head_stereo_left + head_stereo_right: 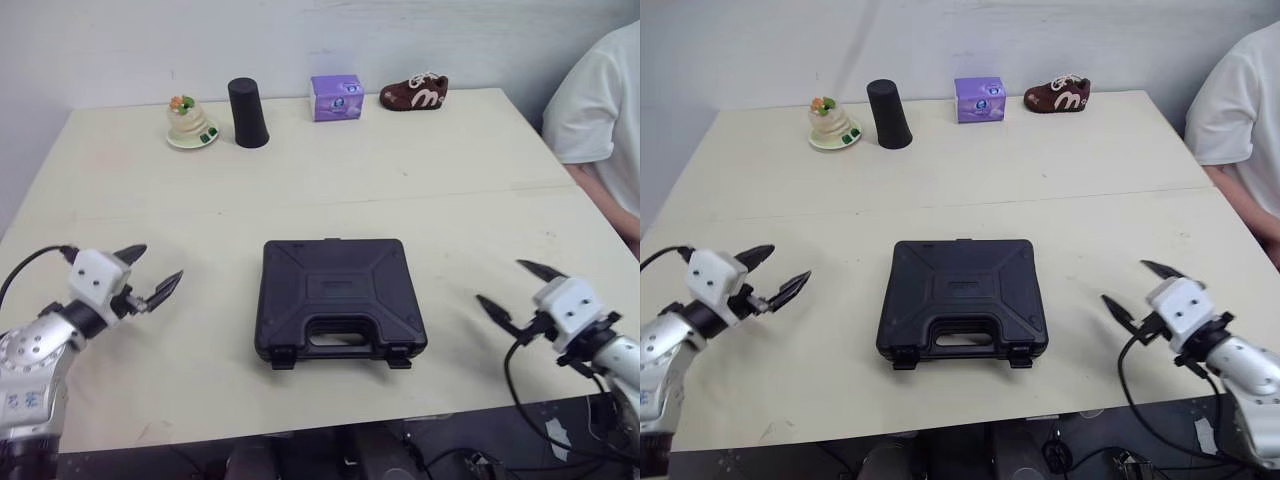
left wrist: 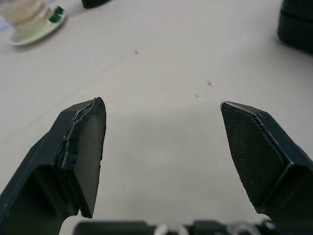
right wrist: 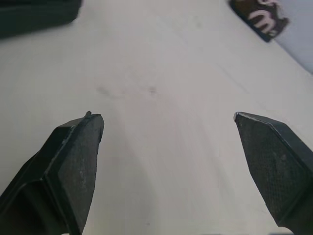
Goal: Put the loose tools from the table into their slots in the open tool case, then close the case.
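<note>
Shut case sits on worktop, handle side near, midway between left end effector and right end effector, left part open, right open, both empty.

The black plastic tool case is lying flat on the middle of the table, lid down and shut. It is sitting square, with its carry handle and two latches facing the table's near edge.
</note>
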Action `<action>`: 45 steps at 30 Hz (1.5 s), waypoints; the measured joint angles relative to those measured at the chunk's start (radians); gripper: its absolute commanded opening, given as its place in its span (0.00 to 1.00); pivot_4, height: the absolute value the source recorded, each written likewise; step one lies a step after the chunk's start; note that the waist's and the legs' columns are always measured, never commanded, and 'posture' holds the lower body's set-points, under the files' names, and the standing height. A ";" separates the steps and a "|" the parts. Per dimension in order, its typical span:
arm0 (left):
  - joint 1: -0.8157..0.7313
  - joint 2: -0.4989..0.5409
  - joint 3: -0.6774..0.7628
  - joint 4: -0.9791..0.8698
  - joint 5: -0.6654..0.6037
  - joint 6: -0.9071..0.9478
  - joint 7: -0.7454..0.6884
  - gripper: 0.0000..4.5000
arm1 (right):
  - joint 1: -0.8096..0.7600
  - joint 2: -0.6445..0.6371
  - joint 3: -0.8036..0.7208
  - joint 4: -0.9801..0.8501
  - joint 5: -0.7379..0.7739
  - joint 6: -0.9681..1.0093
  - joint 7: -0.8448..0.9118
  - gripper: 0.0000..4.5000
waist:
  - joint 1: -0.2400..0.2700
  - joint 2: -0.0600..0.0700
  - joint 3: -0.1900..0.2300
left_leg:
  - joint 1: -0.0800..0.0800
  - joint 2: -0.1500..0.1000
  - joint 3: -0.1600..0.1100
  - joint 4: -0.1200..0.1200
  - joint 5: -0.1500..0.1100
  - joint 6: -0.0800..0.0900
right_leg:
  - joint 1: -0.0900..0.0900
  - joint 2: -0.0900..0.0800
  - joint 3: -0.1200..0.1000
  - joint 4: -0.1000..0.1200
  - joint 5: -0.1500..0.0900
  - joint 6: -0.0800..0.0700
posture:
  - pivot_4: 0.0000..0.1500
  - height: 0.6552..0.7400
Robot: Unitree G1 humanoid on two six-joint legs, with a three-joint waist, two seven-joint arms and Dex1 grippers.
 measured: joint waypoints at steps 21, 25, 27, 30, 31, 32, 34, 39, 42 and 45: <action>-0.868 -0.255 -0.404 0.809 0.210 -0.119 -0.261 0.75 | 0.543 0.096 -0.063 -0.507 0.060 0.237 0.231 0.20 | 0.039 0.001 0.001 | -0.003 -0.017 -0.030 0.000 0.001 0.003 | 0.014 -0.014 -0.033 -0.001 -0.007 0.003 | 1.00 1.00; -0.936 -0.297 -0.433 0.977 0.270 -0.178 -0.253 0.36 | 0.483 0.100 0.046 -0.526 0.010 0.254 0.227 0.00 | 0.036 0.001 0.001 | -0.003 -0.017 -0.030 0.001 0.000 0.003 | 0.013 -0.014 -0.033 -0.001 -0.007 0.004 | 1.00 1.00; -0.944 -0.318 -0.447 1.036 0.296 -0.206 -0.266 0.13 | 0.433 0.102 0.108 -0.534 -0.010 0.272 0.218 0.00 | 0.039 0.001 0.001 | -0.003 -0.017 -0.030 0.001 0.000 0.003 | 0.012 -0.014 -0.034 -0.001 -0.007 0.003 | 1.00 1.00; -0.945 -0.327 -0.464 1.084 0.321 -0.232 -0.298 0.01 | 0.391 0.103 0.174 -0.534 -0.035 0.298 0.213 0.00 | 0.044 0.000 0.002 | -0.005 -0.017 -0.029 0.001 0.001 0.002 | 0.012 -0.014 -0.034 -0.001 -0.007 0.002 | 1.00 1.00; -0.945 -0.330 -0.464 1.097 0.325 -0.238 -0.308 0.01 | 0.366 0.104 0.199 -0.532 -0.044 0.304 0.209 0.00 | 0.045 0.000 0.002 | -0.005 -0.017 -0.029 0.001 0.001 0.002 | 0.012 -0.014 -0.034 -0.001 -0.008 0.002 | 1.00 1.00; -0.945 -0.334 -0.464 1.105 0.327 -0.240 -0.318 0.01 | 0.340 0.109 0.227 -0.530 -0.053 0.311 0.205 0.00 | 0.045 0.000 0.002 | -0.005 -0.017 -0.029 0.001 0.001 0.002 | 0.012 -0.014 -0.034 -0.001 -0.008 0.002 | 1.00 1.00; -0.945 -0.345 -0.466 1.107 0.331 -0.246 -0.341 0.01 | 0.289 0.116 0.275 -0.523 -0.070 0.320 0.199 0.00 | 0.045 0.000 0.002 | -0.005 -0.017 -0.029 0.002 0.001 0.003 | 0.012 -0.014 -0.035 -0.001 -0.008 0.002 | 1.00 1.00; -0.926 -0.302 -0.455 1.086 0.315 -0.249 -0.501 0.01 | 0.148 0.148 0.349 -0.421 -0.113 0.319 0.191 0.00 | 0.039 -0.001 0.002 | -0.005 -0.017 -0.028 0.002 0.001 0.002 | 0.011 -0.014 -0.037 0.001 -0.008 0.002 | 1.00 1.00; -0.863 -0.265 -0.432 1.019 0.284 -0.235 -0.600 0.01 | 0.072 0.142 0.350 -0.345 -0.145 0.269 0.194 0.00 | 0.037 -0.001 0.002 | -0.004 -0.016 -0.028 0.004 0.001 0.003 | 0.011 -0.014 -0.037 0.002 -0.008 0.002 | 1.00 1.00; -0.783 -0.241 -0.417 0.920 0.267 -0.207 -0.619 0.01 | -0.030 0.141 0.341 -0.239 -0.172 0.216 0.187 0.00 | 0.039 -0.001 0.002 | -0.004 -0.017 -0.028 0.006 0.001 0.003 | 0.012 -0.015 -0.036 0.004 -0.007 0.003 | 1.00 1.00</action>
